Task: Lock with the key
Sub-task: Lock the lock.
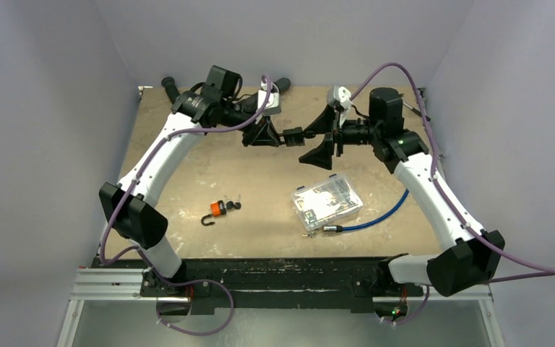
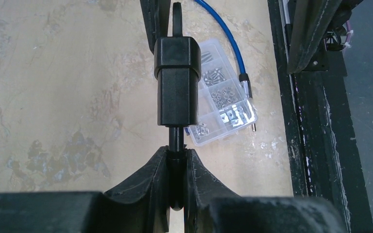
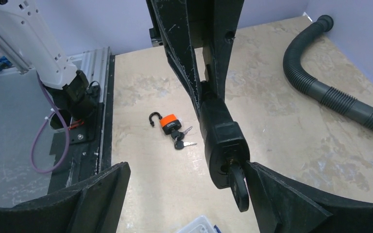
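Observation:
A black lock hangs in the air over the far middle of the table. My left gripper is shut on its black shackle rod, seen in the left wrist view with the lock body beyond the fingers. A black-headed key sticks out of the lock's free end. My right gripper is open around that end; its right finger is close against the key head, and the left finger stands well apart.
An orange padlock with an open shackle and small keys lies on the table at near left. A clear plastic box of screws and a blue cable lie at near right. A ribbed black hose lies at the far edge.

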`<action>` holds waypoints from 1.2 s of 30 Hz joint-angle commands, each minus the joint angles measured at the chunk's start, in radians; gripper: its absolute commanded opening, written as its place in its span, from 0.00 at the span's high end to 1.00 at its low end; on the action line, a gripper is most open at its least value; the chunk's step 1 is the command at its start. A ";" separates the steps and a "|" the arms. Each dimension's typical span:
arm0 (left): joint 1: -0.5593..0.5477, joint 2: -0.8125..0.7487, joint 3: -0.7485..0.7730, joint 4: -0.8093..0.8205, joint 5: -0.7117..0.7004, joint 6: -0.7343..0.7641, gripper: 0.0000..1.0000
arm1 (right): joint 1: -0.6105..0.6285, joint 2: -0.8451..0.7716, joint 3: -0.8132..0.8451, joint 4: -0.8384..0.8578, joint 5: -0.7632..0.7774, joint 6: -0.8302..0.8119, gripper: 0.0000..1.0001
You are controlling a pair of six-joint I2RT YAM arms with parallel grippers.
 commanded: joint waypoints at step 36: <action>-0.044 -0.081 -0.019 0.280 0.115 -0.331 1.00 | 0.004 0.042 0.050 -0.013 -0.066 0.039 0.42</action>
